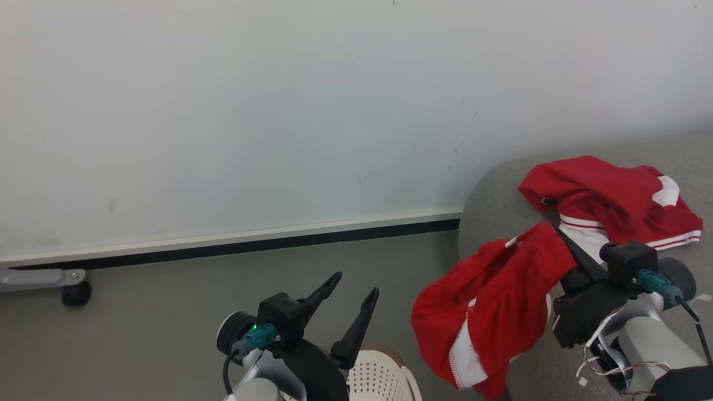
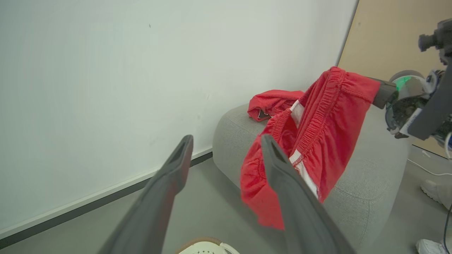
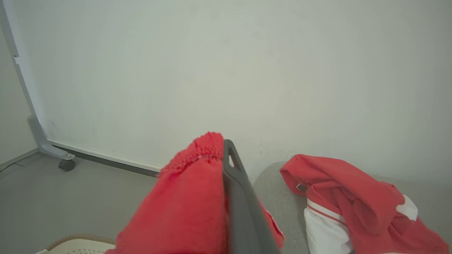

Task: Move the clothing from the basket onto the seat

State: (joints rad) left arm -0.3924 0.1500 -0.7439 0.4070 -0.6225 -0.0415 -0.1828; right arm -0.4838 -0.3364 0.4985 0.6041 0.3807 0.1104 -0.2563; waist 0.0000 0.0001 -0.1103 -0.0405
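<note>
The right gripper (image 1: 565,242) is clamped on the red shorts (image 1: 490,312), which hang below it against the rounded corner of the seat (image 1: 490,189); the left gripper (image 1: 356,284) stands wide and empty, the basket (image 1: 384,379) just beneath. The left wrist view adds the shorts' gathered waistband and a person's shoe (image 2: 436,190), the right wrist view a second red garment (image 3: 353,197) lying on the seat past its fingertip.

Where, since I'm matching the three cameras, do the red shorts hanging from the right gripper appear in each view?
Head view: red shorts lower right of centre, hanging beside the grey sofa.
Left wrist view: red shorts right of centre, in front of the grey sofa.
Right wrist view: red shorts bottom centre, left of the grey sofa.
Shared landmark: the grey sofa's rounded corner.
</note>
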